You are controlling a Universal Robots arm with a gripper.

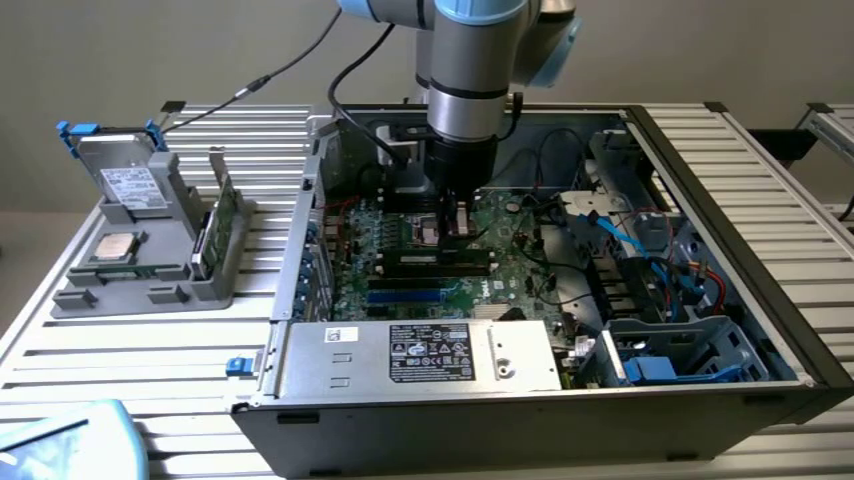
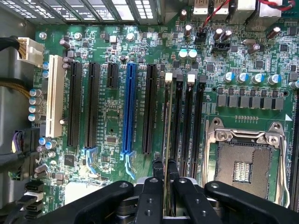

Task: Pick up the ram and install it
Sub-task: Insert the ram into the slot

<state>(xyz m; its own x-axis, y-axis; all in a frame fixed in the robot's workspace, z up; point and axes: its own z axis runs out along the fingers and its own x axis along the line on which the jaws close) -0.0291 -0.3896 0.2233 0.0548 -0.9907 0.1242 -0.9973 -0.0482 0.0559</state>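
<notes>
Gripper (image 2: 166, 173) clamped on thin green ram stick (image 2: 167, 122), edge-on above black memory slots (image 2: 190, 121); best square to slot, pressed evenly.

Silver-grey arm (image 1: 467, 95) with light-blue joint caps (image 1: 483, 12), black cables (image 1: 350, 68), black claw (image 2: 166, 167).

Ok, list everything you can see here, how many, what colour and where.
computer case: one, black, open on the slatted table
motherboard: one, green, inside the case
ram: one, green, edge-on at the black memory slots
CPU socket: one, silver, empty, beside those slots
power supply: one, silver, inside the case front
holder: one, grey, on the table at the exterior view's left
arm: one, grey and blue, above the case
gripper: one, black, shut on the ram
</notes>
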